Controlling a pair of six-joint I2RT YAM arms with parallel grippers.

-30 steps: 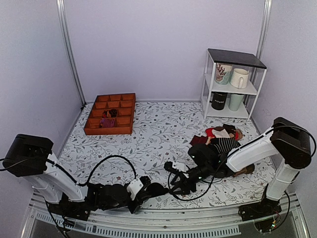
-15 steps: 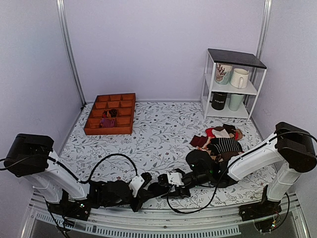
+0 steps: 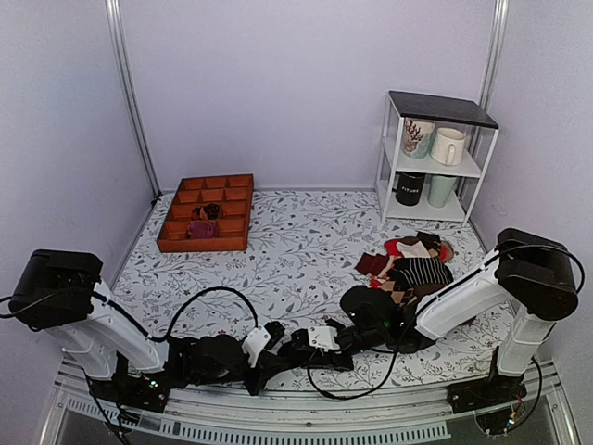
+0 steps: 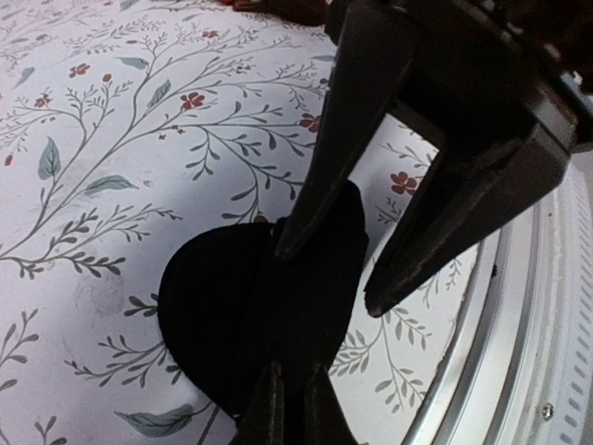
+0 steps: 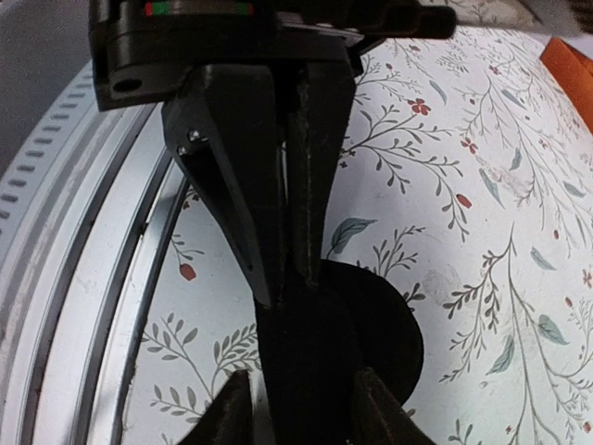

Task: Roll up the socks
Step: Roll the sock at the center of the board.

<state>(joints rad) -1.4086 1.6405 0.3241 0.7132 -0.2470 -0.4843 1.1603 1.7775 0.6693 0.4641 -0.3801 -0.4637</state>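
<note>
- The socks (image 4: 208,315) are looking soft and black, bunched into a round lump with a flat band sticking out of it.
- The table cloth (image 3: 296,241) is showing white with thin leafy twigs and little red flowers. A ridged silver rail (image 5: 65,232) is running along its near edge.
- My left gripper (image 4: 295,408) is squeezing tight on the band of the socks, its two hard dark fingers almost touching.
- My right gripper (image 5: 301,413) is reaching in from the other side. Its fingers are standing apart with the same band between them, and I cannot tell if they are pinching it.
- The top camera is showing both grippers meeting nose to nose by the near edge, but the socks are too dark to pick out there.
- That camera is showing the orange tray (image 3: 206,213), the white shelf (image 3: 431,158) with mugs (image 3: 447,146), and a heap of clothes (image 3: 412,264).
- Each wrist camera is showing the other gripper pointing at it, with the round lump lying on the cloth right beside the tips.
</note>
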